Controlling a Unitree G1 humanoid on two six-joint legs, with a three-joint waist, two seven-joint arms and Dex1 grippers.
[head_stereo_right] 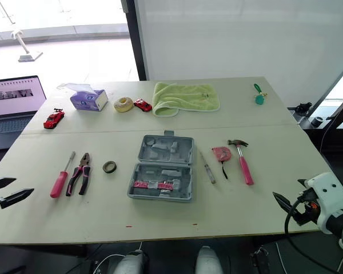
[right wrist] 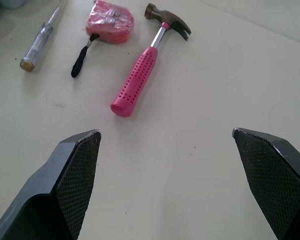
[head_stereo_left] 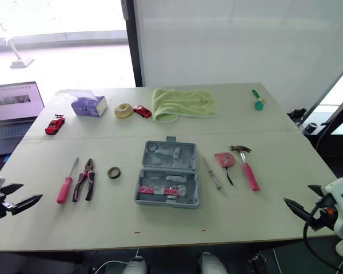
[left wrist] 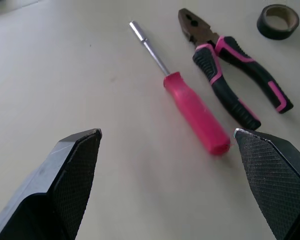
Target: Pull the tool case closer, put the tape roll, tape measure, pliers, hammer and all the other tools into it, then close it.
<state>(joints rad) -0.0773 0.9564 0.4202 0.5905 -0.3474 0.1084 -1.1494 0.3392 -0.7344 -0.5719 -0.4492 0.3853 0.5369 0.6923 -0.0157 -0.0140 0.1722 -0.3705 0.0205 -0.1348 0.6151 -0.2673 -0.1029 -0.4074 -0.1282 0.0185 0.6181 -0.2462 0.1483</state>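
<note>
While tool case (head_stereo_left: 167,174) lies mid-table — left fingers (left wrist: 75,170), right fingers (right wrist: 270,170) splayed.

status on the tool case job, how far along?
Done: nothing; the case lies open mid-table, none of the loose items in it. In hand: nothing; left tool and right tool are open and empty at the near edge. Left: pull the case in, load pink screwdriver, pliers, tape roll, clear screwdriver, tape measure, hammer, then close it.
</note>
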